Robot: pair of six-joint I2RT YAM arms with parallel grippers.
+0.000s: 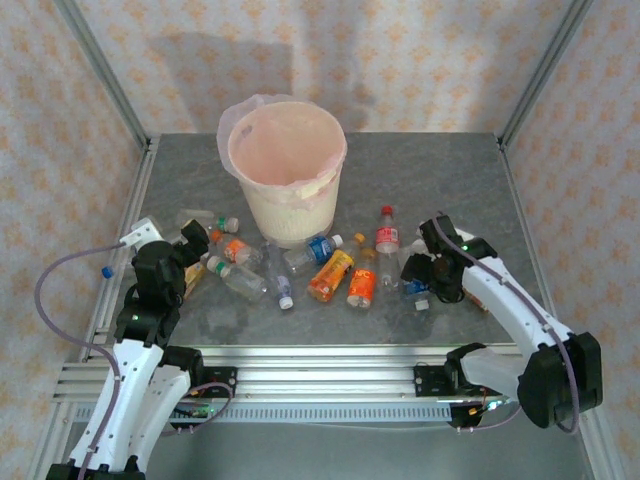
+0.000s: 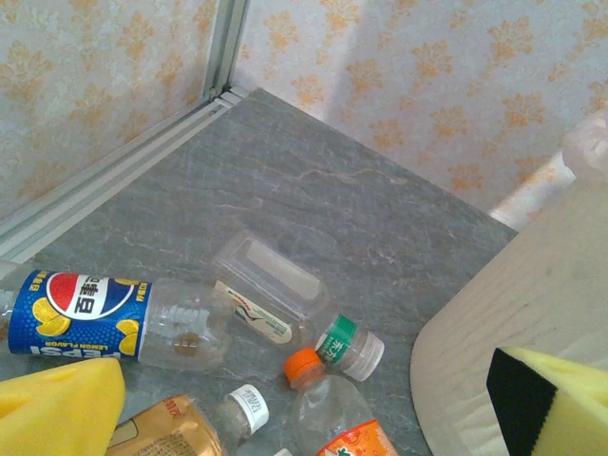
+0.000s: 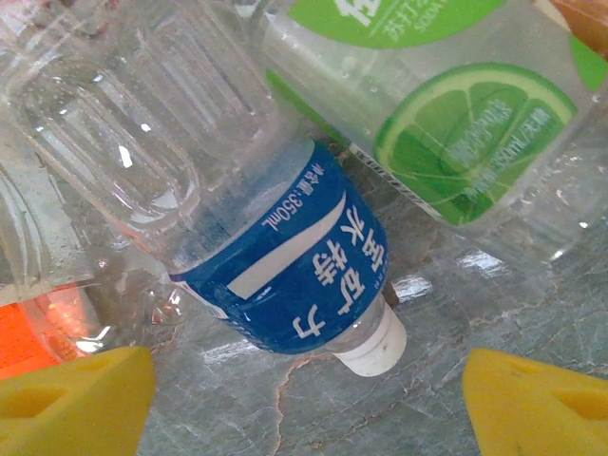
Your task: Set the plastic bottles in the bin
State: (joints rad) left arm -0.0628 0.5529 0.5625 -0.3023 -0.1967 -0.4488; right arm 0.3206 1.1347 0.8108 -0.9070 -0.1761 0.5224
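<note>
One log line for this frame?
left gripper open, near bin | right gripper open over blue-label bottle | bottles on table | none gripped

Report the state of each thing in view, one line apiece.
Bin: upright, open-topped, bag-lined.
Pepsi bottle: lying on its side.
Blue-label bottle: lying, white cap on.
Lime-label bottle: lying on its side.
Left gripper: open, holding nothing.
Right gripper: open, over the Blue-label bottle.

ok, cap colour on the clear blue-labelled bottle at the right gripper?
White cap on that clear plastic blue-labelled bottle; right wrist view shows it best.
</note>
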